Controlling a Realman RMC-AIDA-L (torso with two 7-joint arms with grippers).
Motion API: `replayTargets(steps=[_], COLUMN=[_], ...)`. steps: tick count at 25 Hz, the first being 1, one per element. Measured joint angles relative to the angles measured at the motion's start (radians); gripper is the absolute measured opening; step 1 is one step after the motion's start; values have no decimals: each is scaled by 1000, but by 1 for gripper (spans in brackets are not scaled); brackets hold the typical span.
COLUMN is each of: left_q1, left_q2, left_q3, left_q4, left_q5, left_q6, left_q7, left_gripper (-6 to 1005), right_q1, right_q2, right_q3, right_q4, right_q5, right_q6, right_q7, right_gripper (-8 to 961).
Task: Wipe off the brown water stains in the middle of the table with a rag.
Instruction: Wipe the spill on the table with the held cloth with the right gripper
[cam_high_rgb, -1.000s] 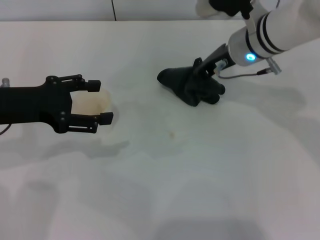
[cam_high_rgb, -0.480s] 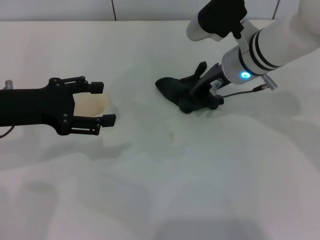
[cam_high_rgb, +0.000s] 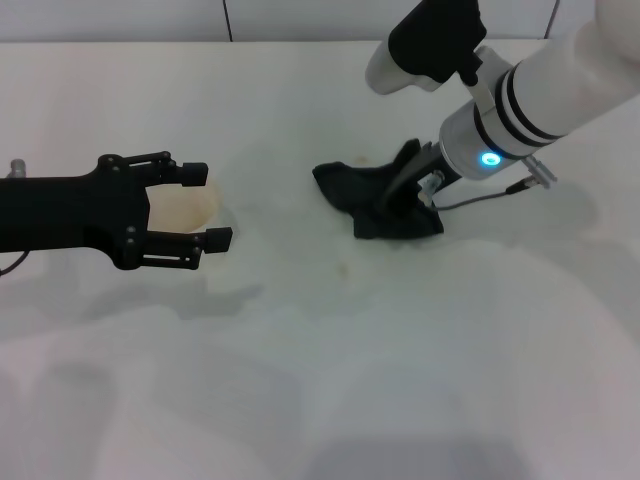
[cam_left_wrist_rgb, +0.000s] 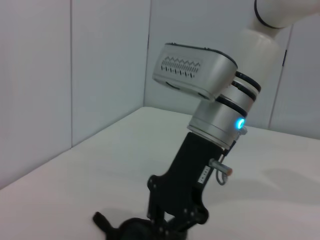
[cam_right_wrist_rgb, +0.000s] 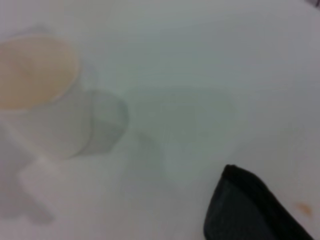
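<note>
Black rag (cam_high_rgb: 378, 201) lay crumpled on the white bench (cam_high_rgb: 400, 360), right of centre in the head view, spread flat toward its near edge. We saw the right gripper (cam_high_rgb: 408, 190) planted on it from above, dark fingers buried in the folds and apparently pinching the cloth; the left wrist view showed the same gripper (cam_left_wrist_rgb: 170, 222) pressed down into the rag (cam_left_wrist_rgb: 127, 229). In the right wrist view only a black corner of the rag (cam_right_wrist_rgb: 250, 210) showed.

Brown water stains (cam_high_rgb: 343, 268) were barely there: we made out one faint tan speck on the bench just near-left of the rag, apart from it, and a small orange fleck (cam_right_wrist_rgb: 303, 207) beside the cloth in the right wrist view. We could not make out any larger puddle.

Farther left, well apart from the rag, the left gripper (cam_high_rgb: 205, 207) hovered with fingers spread wide on either side of a white cup (cam_high_rgb: 183, 208) with a tan inside; we could not tell if they touched it. The cup (cam_right_wrist_rgb: 37, 95) also showed blurred in the right wrist view.
</note>
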Motion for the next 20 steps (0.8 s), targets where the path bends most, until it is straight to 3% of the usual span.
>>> replayTargets(steps=[8,15,20], left_q1=[-1,-8,-10], left_q2=[0,0,1], left_q3=[0,0,0], left_q4=[-5,-7,-8], left_q5=[0,0,0], left_q6=[2,3,3], left_q7=[0,0,0], left_gripper=[886,886,886], right_q1=[-19,-92,-97], right_q2=[0,0,0], right_q3=[7,1,-41], right_q4=[-31,-177,-211], right_q5=[3,30,78], right_q6=[-117,-184,-208], right_q7=[0,1,10], right_gripper=[23,23,24])
